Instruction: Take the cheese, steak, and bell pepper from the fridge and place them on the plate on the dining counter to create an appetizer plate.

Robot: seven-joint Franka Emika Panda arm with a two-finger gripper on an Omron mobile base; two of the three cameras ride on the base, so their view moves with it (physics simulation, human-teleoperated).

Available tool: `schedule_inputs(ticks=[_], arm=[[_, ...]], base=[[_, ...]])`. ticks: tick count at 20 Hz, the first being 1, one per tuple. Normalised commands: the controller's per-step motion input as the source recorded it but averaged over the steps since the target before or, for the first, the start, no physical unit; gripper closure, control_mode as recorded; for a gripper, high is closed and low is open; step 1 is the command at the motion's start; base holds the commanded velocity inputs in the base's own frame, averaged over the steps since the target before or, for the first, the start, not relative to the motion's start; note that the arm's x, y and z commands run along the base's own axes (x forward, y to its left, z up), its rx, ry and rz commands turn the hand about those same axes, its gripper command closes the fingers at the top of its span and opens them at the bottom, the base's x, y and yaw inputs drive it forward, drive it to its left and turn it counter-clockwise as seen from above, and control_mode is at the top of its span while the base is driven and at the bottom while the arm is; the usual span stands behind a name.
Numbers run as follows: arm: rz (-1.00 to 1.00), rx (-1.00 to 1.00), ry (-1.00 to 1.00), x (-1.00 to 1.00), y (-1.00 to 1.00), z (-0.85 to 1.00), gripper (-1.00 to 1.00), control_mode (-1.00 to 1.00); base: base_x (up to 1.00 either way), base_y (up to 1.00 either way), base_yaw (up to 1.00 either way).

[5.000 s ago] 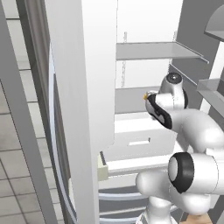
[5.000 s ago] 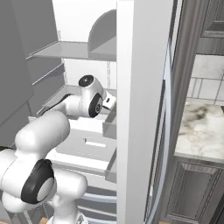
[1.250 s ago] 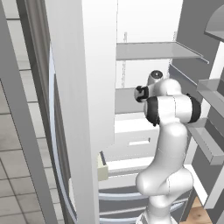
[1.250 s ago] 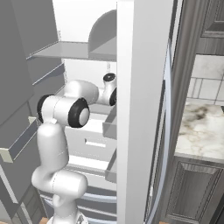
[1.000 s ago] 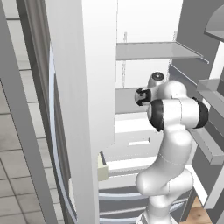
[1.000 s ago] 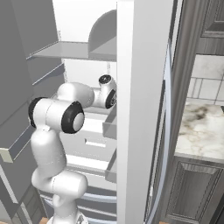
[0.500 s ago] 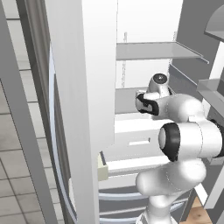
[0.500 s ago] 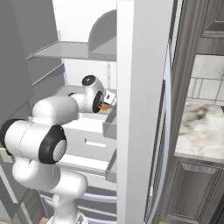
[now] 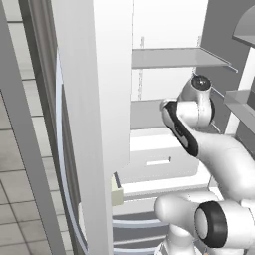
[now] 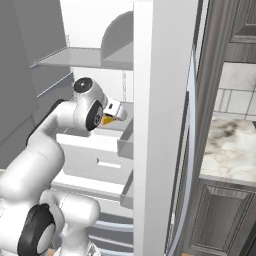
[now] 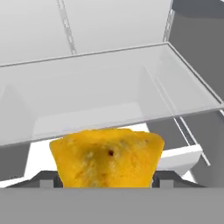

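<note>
Yellow-orange cheese (image 11: 107, 157) sits clamped between the fingers of the end effector (image 10: 111, 119), jaws set moderately wide around the wedge, inside the open fridge (image 9: 164, 60). A pale shelf and white drawer (image 11: 105, 100) lie just ahead of the end effector. Judged from this moment, the carry goes best with steady pressure, drawing straight back clear of the shelf edge and door.

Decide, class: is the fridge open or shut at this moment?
Open. The fridge shows its white interior and shelves, and the arm reaches inside with the cheese at the gripper.
</note>
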Motion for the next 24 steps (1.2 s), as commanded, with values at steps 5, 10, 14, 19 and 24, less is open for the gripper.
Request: schedule_inputs(ticks=[5, 10, 14, 19, 24], arm=[[0.11, -0.02, 0.00, -1.00, 0.25, 0.28, 1.00, -1.00], [0.06, -0.06, -0.03, -0.98, 0.30, 0.00, 1.00, -1.00], [0.02, -0.01, -0.03, -0.77, 0.05, 0.36, 1.00, -1.00], [0.01, 0.00, -0.02, -0.66, -0.01, 0.62, 1.00, -1.00], [0.00, 0.00, -0.07, -0.72, -0.01, 0.59, 1.00, -1.00]], base=[[0.00, 0.00, 0.00], [0.00, 0.00, 0.00], [0.00, 0.00, 0.00], [0.00, 0.00, 0.00], [0.00, 0.00, 0.00]])
